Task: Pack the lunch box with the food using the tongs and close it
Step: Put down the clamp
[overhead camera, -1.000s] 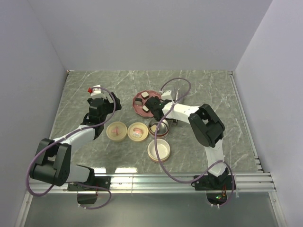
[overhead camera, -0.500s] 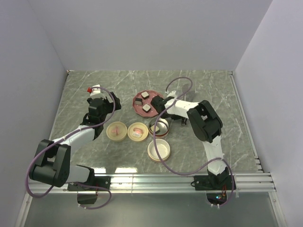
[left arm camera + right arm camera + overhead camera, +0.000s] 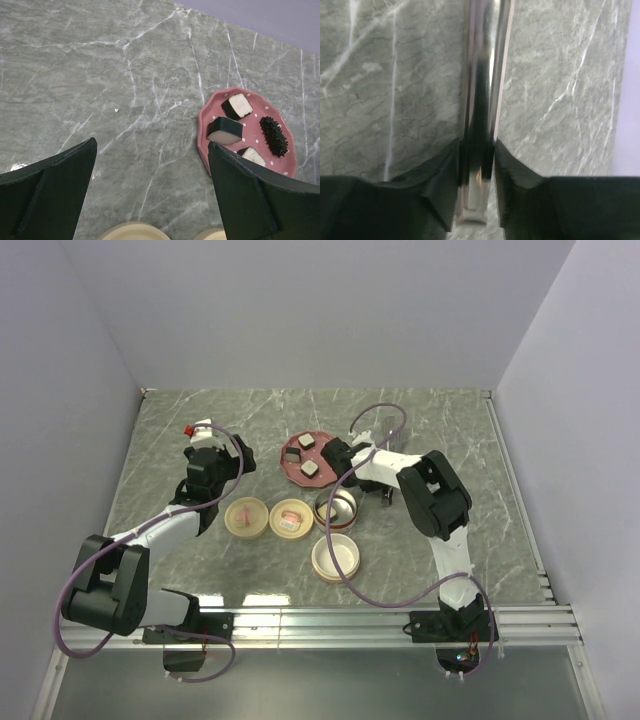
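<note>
The right end effector [image 3: 476, 160] is clenched on the tongs [image 3: 481, 90] beside the plate [image 3: 282, 160]. The left end effector [image 3: 152, 145] hangs released. Food [image 3: 225, 130] lies on the plate. The lunch box [image 3: 350, 512] stands open, so most packing and the closing appear undone.

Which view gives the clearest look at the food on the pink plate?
The left wrist view: the food lies close and sharp on the pink plate, four pieces, one partly hidden. The top view shows only small blocks; the right wrist view shows none, just the tongs.
</note>
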Controlling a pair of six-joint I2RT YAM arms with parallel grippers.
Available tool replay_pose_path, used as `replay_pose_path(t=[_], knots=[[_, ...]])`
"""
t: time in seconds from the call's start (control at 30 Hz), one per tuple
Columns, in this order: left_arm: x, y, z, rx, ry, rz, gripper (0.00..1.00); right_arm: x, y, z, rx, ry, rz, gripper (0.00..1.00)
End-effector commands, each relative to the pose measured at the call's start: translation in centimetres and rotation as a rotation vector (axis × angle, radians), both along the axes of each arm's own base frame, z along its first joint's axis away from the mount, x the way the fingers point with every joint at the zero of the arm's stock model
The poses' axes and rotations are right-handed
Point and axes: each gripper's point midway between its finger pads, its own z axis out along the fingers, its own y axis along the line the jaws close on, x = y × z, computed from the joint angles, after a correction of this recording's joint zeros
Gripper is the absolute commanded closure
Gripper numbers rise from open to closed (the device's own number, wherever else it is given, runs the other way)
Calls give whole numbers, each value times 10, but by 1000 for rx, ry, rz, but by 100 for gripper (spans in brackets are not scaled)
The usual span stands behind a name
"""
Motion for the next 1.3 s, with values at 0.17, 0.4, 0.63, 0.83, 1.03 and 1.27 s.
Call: replay_pose_path(t=[0.17, 0.4, 0.63, 0.83, 1.03, 1.27], knots=[[5, -1, 14, -25, -50, -1, 0, 10, 8, 2, -4, -7, 9, 49], [5, -1, 15, -24, -52, -2, 0, 10, 14, 4, -3, -14, 23, 48], [5, -1, 16, -27, -51, -2, 0, 4, 37, 14, 25, -27, 74, 48], [4, -1, 17, -28, -53, -2, 1, -8, 53, 29, 120, -63, 115, 48], [4, 0, 16, -27, -51, 2, 0, -13, 58, 62, 366, -195, 163, 44], [3, 1, 18, -36, -58, 4, 0, -1, 45, 67, 672, -265, 174, 38]])
